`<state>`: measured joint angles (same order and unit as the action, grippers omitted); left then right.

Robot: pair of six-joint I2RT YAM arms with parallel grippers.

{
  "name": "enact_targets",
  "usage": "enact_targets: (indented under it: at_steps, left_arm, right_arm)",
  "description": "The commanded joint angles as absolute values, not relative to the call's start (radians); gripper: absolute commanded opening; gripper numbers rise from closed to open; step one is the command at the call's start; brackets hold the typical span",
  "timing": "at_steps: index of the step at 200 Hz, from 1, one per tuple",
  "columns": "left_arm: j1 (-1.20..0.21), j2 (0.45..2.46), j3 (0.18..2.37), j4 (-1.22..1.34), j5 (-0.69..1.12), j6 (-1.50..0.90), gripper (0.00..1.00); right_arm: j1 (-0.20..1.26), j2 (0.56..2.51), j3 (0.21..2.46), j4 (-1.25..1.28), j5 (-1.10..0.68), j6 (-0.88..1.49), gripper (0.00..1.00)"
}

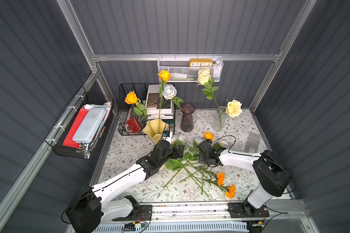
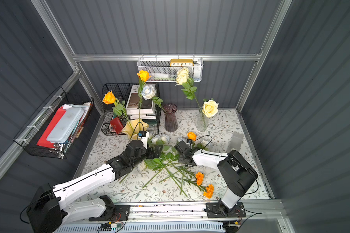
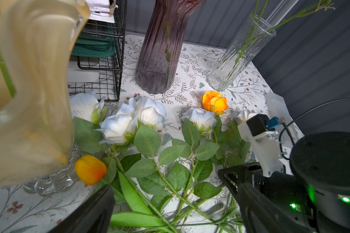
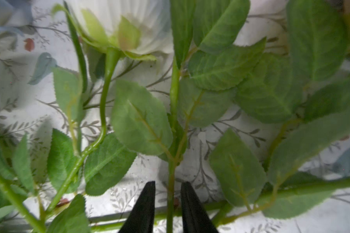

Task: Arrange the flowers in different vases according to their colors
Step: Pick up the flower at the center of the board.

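At bottom centre of the right wrist view, the right gripper (image 4: 168, 182) straddles one stem (image 4: 174, 90). Its jaws are narrow, but a sliver of gap shows on each side, so nothing is gripped yet. That stem lies in the pile (image 1: 187, 157) at mid-table in both top views, crossed by other stems and leaves. A lift could drag neighbours along, or the thin stem could slip and twist. Its head runs off the top of the frame, so its colour is unclear and the wrong vase is a risk. Meanwhile the left gripper (image 3: 164, 181) hangs wide open and empty, just beside the cream vase (image 3: 28, 100); a careless swing could tip it.
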<state>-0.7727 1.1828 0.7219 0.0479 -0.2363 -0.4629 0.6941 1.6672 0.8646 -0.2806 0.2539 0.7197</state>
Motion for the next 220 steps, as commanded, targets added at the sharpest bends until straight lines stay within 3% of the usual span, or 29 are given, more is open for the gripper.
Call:
enact_targets:
  at_steps: [1,44,117,196,220]
  left_arm:
    - [-0.777,1.173,0.703,0.044,-0.247,-0.46,0.99]
    - [-0.778,1.172,0.701,0.041,-0.252,-0.458,0.99]
    - [-0.777,1.175,0.683,0.056,-0.265,-0.461,0.99]
    - [-0.777,1.201,0.671,0.078,-0.274,-0.464,0.99]
    - [-0.778,1.218,0.67,0.09,-0.273,-0.465,0.99]
  right_arm:
    - [0.687,1.69,0.881,-0.289,0.276,0.718,0.21]
    - [0.674,1.666,0.893,-0.255,0.344,0.676,0.0]
    - [0.658,1.5,0.982,-0.046,0.52,0.407,0.0]
    - [0.658,1.508,1.042,0.294,0.505,0.077,0.0]
    - [0.657,1.551,1.098,0.29,0.479,0.018,0.0]
